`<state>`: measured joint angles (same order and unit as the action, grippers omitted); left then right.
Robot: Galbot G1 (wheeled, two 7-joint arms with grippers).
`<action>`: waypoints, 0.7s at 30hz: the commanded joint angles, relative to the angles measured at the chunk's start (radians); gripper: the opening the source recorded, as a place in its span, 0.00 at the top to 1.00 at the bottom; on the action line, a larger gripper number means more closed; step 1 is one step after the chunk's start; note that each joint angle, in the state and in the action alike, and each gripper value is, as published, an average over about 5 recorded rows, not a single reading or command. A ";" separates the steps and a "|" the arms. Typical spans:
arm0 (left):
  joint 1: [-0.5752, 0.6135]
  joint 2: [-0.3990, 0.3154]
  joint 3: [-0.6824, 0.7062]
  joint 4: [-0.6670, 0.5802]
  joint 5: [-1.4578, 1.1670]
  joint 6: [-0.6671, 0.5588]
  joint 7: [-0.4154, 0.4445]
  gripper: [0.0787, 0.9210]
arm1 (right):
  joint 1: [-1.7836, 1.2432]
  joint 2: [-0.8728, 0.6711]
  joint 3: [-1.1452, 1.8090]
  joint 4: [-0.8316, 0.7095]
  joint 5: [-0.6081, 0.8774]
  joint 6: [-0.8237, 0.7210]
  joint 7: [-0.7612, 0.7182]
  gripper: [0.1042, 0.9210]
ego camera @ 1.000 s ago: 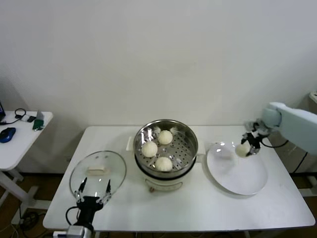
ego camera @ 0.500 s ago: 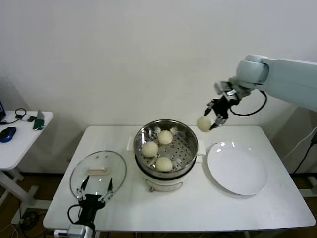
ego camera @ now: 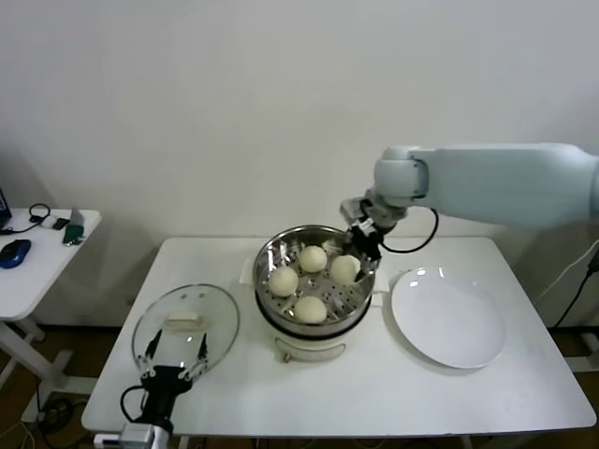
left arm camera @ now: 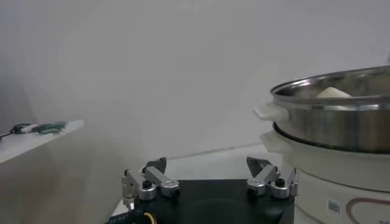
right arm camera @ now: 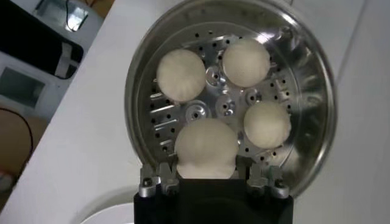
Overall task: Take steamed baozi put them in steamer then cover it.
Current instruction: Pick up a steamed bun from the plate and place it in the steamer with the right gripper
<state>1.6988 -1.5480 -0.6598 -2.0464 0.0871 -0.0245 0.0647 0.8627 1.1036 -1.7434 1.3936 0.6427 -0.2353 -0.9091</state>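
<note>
A: Why is the right gripper (ego camera: pixel 359 251) inside the steamer (ego camera: pixel 362 290)?
B: It is clamped on the fourth baozi (right arm camera: pixel 206 148), low beside three seated buns, ready to drop it.
A: And the cover (ego camera: pixel 185 323)?
B: Left of the steamer, on the desk (ego camera: pixel 374 393), beneath the spread-fingered left gripper (ego camera: pixel 174 358).

No words, brands or numbers can be read anywhere. The white electric pot base (left arm camera: pixel 341 182) carries a small dark square sticker (left arm camera: pixel 333 207) and a thin reddish curved mark beside it, both too small and blurred to make out.
</note>
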 commanded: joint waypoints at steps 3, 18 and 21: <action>-0.003 -0.003 -0.007 0.001 -0.004 0.000 -0.001 0.12 | -0.141 0.080 -0.002 -0.139 -0.077 -0.014 0.028 0.34; -0.020 -0.009 -0.005 0.001 -0.001 0.011 0.004 0.12 | -0.121 0.078 0.049 -0.180 -0.010 0.031 -0.025 0.24; -0.022 -0.009 -0.005 -0.005 0.001 0.015 0.006 0.12 | -0.071 0.047 0.069 -0.189 0.065 0.070 -0.080 0.15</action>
<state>1.6780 -1.5565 -0.6650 -2.0474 0.0864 -0.0126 0.0692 0.7447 1.1725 -1.7096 1.2358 0.6180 -0.2141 -0.9211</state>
